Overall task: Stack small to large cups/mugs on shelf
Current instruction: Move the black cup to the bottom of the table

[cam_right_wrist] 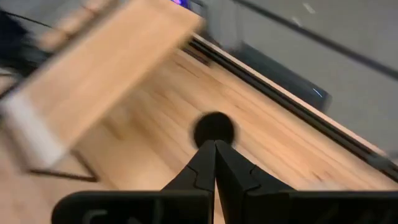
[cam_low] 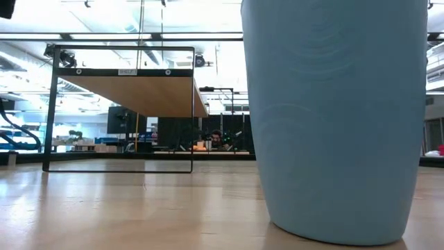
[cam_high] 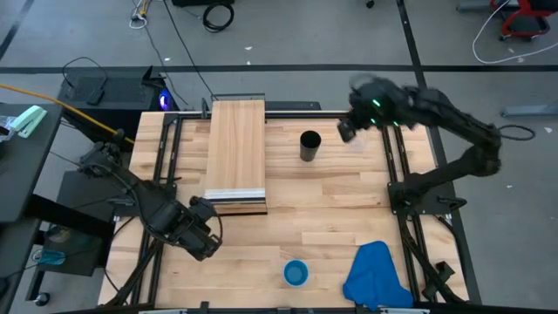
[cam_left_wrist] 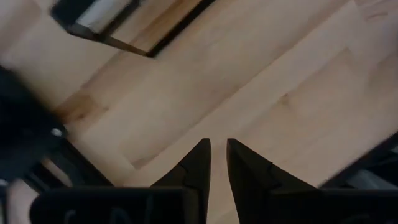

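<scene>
Black cup (cam_high: 309, 145): upright on the table, right of the shelf (cam_high: 235, 150); likely rigid, light, smooth. You grip its rim. Right gripper (cam_right_wrist: 215, 144) clenched, empty; left gripper (cam_left_wrist: 218, 144) slightly parted, empty.

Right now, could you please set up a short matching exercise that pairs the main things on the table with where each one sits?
Things:
1. black cup
2. blue cup
3. blue cloth
4. shelf

Places:
A. near edge of the table, just left of the cloth
B. far half of the table, right of the shelf
C. near right corner of the table
D. left of centre, running from the far edge toward the middle

Pairs: 1-B, 2-A, 3-C, 4-D
</scene>
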Robot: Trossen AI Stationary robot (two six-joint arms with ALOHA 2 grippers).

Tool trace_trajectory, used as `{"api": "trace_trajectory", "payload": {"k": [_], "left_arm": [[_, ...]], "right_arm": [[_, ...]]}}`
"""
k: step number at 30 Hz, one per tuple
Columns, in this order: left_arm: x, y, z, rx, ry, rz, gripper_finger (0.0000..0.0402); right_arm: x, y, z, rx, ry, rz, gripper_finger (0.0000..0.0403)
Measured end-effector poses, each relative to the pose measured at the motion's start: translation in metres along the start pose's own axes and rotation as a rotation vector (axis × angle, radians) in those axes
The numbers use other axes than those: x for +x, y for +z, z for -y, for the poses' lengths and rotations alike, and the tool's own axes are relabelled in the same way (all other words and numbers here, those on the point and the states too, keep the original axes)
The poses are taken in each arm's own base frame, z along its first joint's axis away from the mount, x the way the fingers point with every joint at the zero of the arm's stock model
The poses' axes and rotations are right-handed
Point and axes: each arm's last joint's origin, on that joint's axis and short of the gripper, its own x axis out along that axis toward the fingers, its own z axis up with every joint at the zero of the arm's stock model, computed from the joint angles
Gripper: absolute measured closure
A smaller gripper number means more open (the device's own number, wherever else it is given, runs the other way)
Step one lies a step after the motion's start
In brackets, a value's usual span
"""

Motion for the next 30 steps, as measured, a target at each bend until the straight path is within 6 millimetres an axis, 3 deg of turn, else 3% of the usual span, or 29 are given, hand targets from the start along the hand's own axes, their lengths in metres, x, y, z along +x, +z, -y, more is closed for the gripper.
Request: {"api": "trace_trajectory", "payload": {"k": [5, 15, 23, 30], "left_arm": [[-0.003, -0.016, -0.008, 0.066, 0.075, 0.028, 0.0342], [-0.010, -0.049, -0.017, 0.023, 0.109, 0.037, 0.0346], [-0.003, -0.068, -0.021, -0.068, 0.100, 0.043, 0.0339], [0.005, -0.083, -0.024, -0.148, 0.078, 0.043, 0.0326]], "right_arm": [[0.042, 0.028, 0.013, 0.039, -0.074, -0.229, 0.0387], [0.130, 0.042, 0.024, -0.062, -0.054, -0.441, 0.0374], [0.173, 0.040, 0.031, -0.075, -0.084, -0.537, 0.0325], [0.198, 0.035, 0.030, -0.102, -0.089, -0.596, 0.0298]]}}
